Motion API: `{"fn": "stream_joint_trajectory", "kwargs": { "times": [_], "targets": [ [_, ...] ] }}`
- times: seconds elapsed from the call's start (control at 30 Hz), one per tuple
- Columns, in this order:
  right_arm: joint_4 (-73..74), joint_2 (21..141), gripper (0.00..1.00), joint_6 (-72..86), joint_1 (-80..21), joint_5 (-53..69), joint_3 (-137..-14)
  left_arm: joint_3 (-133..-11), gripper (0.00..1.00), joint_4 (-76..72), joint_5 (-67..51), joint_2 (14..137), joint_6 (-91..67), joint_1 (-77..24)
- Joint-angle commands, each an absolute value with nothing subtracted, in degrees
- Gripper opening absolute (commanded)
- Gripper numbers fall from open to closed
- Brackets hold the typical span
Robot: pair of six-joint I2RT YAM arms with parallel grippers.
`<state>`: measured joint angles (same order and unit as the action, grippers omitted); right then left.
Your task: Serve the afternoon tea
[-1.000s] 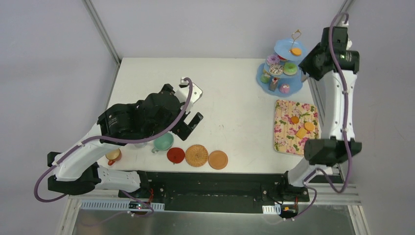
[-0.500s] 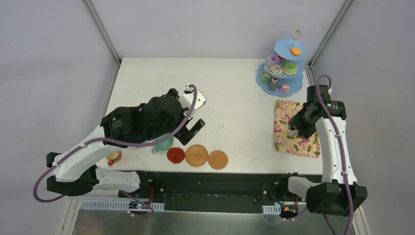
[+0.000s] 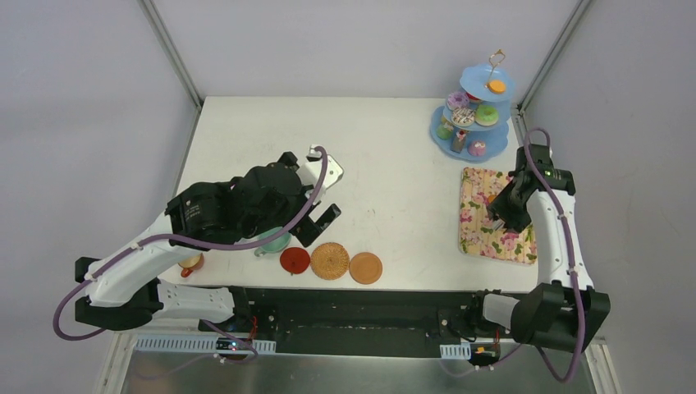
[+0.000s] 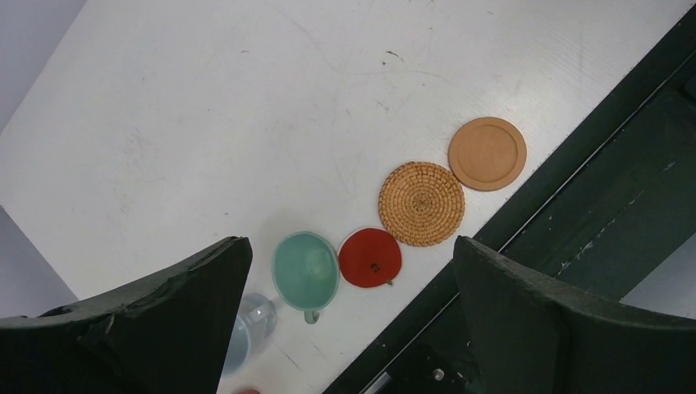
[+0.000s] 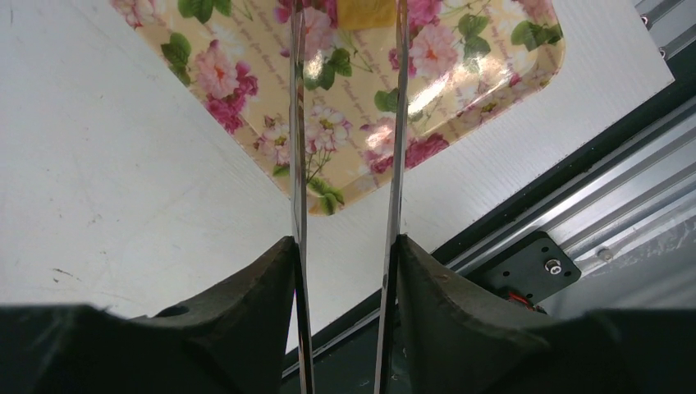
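Observation:
My left gripper (image 3: 310, 195) hangs open above the front left of the table, nothing between its fingers. Below it in the left wrist view stand the mint green cup (image 4: 305, 271) and the grey-blue cup (image 4: 246, 332), half hidden by a finger. The red coaster (image 4: 370, 258), woven coaster (image 4: 422, 203) and tan coaster (image 4: 487, 153) lie in a row. The orange cup (image 3: 190, 263) sits at the far left. My right gripper (image 5: 345, 246) is shut on the metal tongs (image 5: 297, 164), whose arms reach over the floral tray (image 5: 246, 82) towards a yellow biscuit (image 5: 365, 12). The light-blue stand (image 3: 435, 127) holds donuts.
The tray (image 3: 480, 234) lies near the table's right edge, just in front of the stand. The dark mounting rail (image 3: 369, 300) runs along the near edge, close in front of the coasters. White tabletop (image 3: 386, 164) stretches between the two arms.
The right arm has swung from beside the stand down over the floral tray, carrying the tongs. The left gripper has drifted slightly toward the near edge, still open.

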<state>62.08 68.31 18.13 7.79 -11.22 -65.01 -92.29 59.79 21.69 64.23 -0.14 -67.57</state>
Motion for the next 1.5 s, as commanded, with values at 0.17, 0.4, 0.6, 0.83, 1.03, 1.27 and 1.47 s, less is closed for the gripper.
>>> {"fn": "stream_joint_trajectory", "kwargs": {
  "times": [0.17,0.4,0.6,0.83,1.03,1.27,1.47],
  "targets": [
    [61.5,71.2,0.50,17.2,10.5,-12.1,-66.5,-94.4,1.00,59.1,23.3,66.4,1.6,-69.1],
    [59.2,69.8,0.53,15.6,13.3,-9.0,-63.9,-97.8,1.00,60.7,23.1,69.5,0.4,-68.9],
    [58.7,70.9,0.52,14.3,15.1,-4.7,-63.5,-99.4,1.00,61.2,23.2,70.8,0.2,-68.9],
    [58.2,70.5,0.45,15.7,16.6,1.9,-61.7,-99.0,1.00,61.3,24.2,70.4,-2.1,-69.0],
    [57.4,68.3,0.37,17.4,16.6,3.5,-59.3,-98.2,1.00,61.0,24.3,69.9,-2.1,-68.8],
    [58.4,67.2,0.30,18.1,16.6,5.4,-61.8,-97.9,1.00,60.7,23.8,70.0,-1.0,-68.7],
    [59.4,66.9,0.29,19.4,16.6,7.6,-64.4,-96.8,1.00,60.0,23.3,69.4,-0.5,-68.5]
  ]
}}
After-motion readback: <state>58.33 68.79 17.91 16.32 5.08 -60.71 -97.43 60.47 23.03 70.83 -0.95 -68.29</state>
